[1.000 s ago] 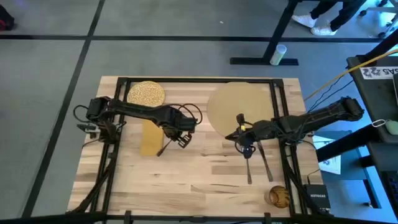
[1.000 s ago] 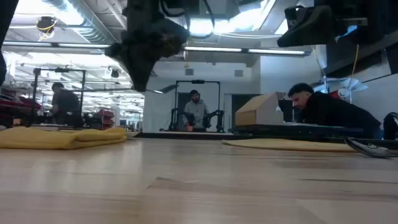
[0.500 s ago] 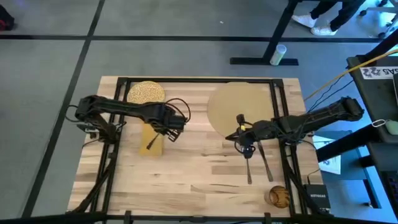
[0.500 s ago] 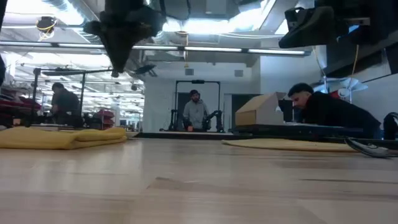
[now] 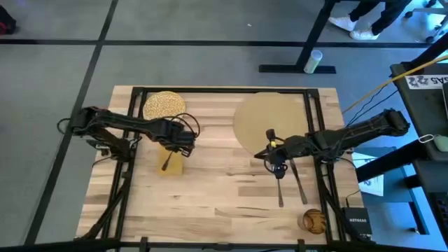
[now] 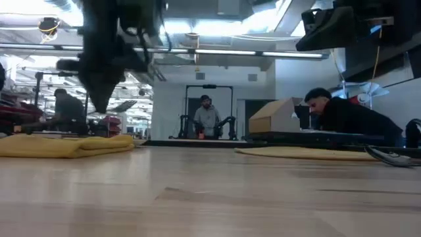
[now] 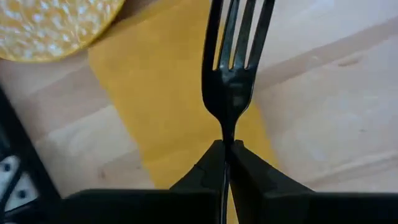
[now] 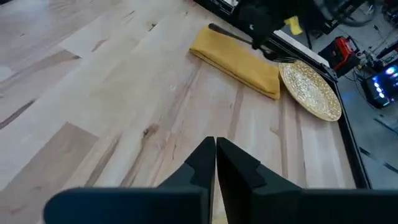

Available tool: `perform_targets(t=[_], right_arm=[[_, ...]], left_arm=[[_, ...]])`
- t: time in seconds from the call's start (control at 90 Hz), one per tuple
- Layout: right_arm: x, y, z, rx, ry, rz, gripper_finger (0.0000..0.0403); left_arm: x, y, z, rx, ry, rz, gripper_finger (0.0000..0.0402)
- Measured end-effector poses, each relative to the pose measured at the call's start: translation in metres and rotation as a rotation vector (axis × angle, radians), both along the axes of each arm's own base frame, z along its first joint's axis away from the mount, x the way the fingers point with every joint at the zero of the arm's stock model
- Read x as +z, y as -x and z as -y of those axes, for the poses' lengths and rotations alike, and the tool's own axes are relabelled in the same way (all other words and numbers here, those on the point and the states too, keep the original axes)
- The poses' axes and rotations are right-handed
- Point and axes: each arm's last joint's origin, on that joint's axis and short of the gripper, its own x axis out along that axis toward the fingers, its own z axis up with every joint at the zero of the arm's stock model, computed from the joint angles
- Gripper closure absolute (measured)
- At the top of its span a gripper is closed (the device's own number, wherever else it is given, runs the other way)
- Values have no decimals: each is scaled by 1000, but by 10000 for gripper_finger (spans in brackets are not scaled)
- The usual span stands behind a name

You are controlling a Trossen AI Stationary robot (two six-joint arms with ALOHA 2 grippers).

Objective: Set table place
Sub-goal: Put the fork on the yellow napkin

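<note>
Your left tool (image 5: 170, 155), clamped on a black fork (image 7: 231, 59), hangs over the yellow napkin (image 5: 170, 162), the fork's length running along it. The round mat (image 5: 269, 119) lies well right, nearer your right tool (image 5: 278, 166), whose fingers are together.

Table (image 5: 224, 189) matt planked wood; napkin (image 7: 180, 118) soft yellow cloth; fork (image 7: 233, 68) glossy black

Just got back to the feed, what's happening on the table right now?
The left gripper is shut on a black fork, holding it above the yellow napkin near the speckled plate. The right gripper, shut and empty, hovers by the near edge of the round tan mat, over two utensils lying on the table.
</note>
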Motion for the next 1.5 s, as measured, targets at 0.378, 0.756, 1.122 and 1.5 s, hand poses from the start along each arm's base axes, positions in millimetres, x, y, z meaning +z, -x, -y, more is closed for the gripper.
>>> perform_targets(t=[0.378, 0.756, 1.122, 1.5], right_arm=[[-1, 0, 0, -8, -14, -8, 397], [-1, 1, 0, -8, -13, -14, 397], [-1, 1, 0, -12, -19, -17, 397], [-1, 1, 0, 2, -34, -19, 397]], left_arm=[[-19, 4, -23, 101, 73, 127, 401], [-4, 21, -14, 224, 42, 137, 401], [-22, 27, -13, 226, 32, 172, 401], [-29, 33, -14, 254, 18, 141, 401]])
